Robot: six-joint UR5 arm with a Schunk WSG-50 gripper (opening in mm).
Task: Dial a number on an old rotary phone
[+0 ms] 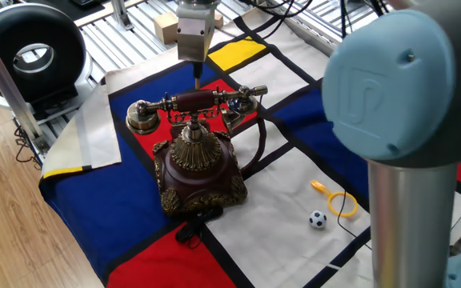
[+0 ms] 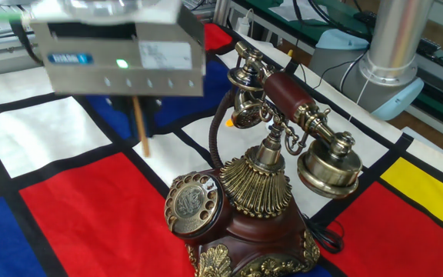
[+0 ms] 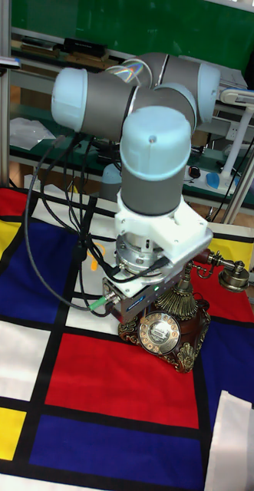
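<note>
**Inspector A:** Gripper [image 2: 141, 127] condition?

**Inspector B:** A thin wooden stick [image 2: 140, 123] points down from under its grey body. The fingers are nearly closed, pressed on the stick. The stick tip hangs above the cloth, apart from the phone.

**Inspector A:** Phone location?

**Inspector B:** The old rotary phone [image 1: 196, 164] stands on the red panel of a colour-block cloth [image 1: 134, 232], handset [image 2: 294, 115] resting across the cradle, dial [image 2: 191, 201] facing up. A small toy ball [image 1: 317, 218] lies well apart.
</note>
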